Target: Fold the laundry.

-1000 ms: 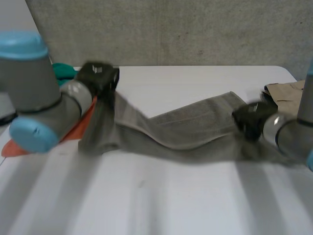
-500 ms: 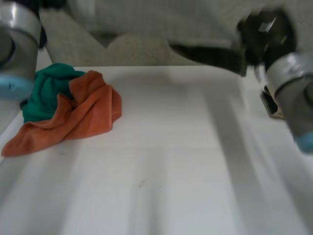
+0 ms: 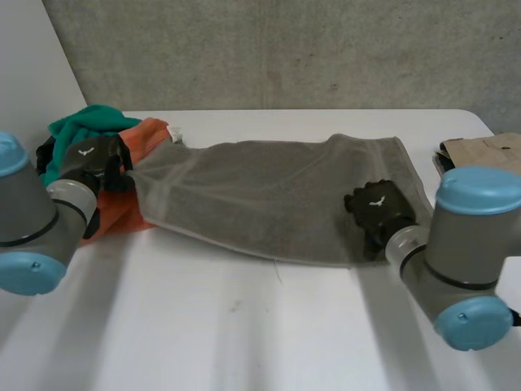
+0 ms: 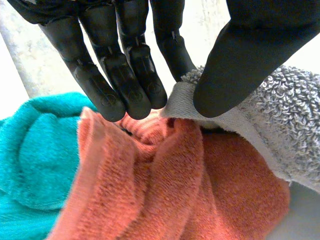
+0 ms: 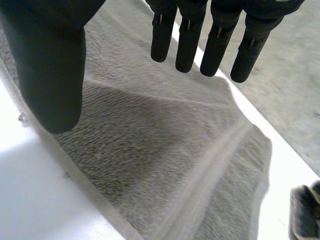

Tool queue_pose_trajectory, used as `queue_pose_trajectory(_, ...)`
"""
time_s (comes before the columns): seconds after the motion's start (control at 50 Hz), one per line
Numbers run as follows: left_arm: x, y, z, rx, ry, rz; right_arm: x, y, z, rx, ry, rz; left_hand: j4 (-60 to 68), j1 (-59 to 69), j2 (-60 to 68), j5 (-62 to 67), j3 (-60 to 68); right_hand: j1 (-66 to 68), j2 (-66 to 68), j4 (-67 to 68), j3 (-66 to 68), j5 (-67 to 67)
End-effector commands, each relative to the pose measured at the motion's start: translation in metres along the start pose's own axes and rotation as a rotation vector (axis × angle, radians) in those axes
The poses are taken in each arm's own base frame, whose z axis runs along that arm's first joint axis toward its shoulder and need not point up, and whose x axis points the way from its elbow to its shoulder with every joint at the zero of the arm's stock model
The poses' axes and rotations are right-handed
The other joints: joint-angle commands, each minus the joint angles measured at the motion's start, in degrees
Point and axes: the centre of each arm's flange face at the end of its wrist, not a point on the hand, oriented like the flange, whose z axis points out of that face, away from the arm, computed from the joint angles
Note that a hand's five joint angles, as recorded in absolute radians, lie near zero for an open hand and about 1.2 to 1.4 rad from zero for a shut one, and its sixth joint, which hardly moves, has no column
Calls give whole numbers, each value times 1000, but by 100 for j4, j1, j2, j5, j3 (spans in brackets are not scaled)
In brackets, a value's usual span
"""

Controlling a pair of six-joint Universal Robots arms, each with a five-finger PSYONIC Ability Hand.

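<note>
Towel (image 3: 269,195) now flat beneath right fingers (image 5: 189,40)

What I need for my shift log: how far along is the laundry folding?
Done: the grey towel lies spread flat, unfolded. In hand: left hand pinches its corner; right hand open over its other end. Remaining: folding it, then the bunched orange cloth and teal cloth.

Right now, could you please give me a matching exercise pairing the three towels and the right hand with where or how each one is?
Things:
1 grey towel
2 orange towel
3 teal towel
4 right hand

Places or states:
A bunched up beside the orange one
B open, fingers straight above grey cloth
C spread out across the table
D crumpled under the grey one's corner

Pairs: 1-C; 2-D; 3-A; 4-B
</note>
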Motion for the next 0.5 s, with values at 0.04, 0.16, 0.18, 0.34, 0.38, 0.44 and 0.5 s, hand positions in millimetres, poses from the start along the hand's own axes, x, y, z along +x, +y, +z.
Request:
queue_pose_trajectory(0.04,-5,-14,-8,24,2,-4,39,-2,-7,-38,61,209,1128,1461,1129,1367,1186,151,142,230,133,328)
queue_pose_trajectory(0.16,-6,-14,-9,22,0,-2,48,26,0,-189,1,129,1128,1461,1129,1367,1186,303,293,381,284,480)
queue_pose_trajectory(0.18,-7,-14,-8,24,-4,-3,51,34,-1,-233,-22,93,1128,1461,1129,1367,1186,620,610,699,601,797)
queue_pose_trajectory(0.34,-7,-13,-7,22,-3,-4,68,57,10,-237,-26,45,1128,1461,1129,1367,1186,1295,1285,1374,1277,1472)
queue_pose_trajectory(0.38,-7,-12,-7,18,-1,-3,69,59,13,-216,-15,53,1128,1461,1129,1367,1186,1547,1537,1626,1529,1724)
queue_pose_trajectory(0.44,-5,-9,-8,10,2,-3,72,61,18,-175,17,61,1128,1461,1129,1367,1186,1683,1673,1761,1664,1860)
queue_pose_trajectory(0.5,-5,-9,-8,9,0,-3,77,61,22,-142,44,70,1128,1461,1129,1367,1186,1800,1790,1879,1782,1977)
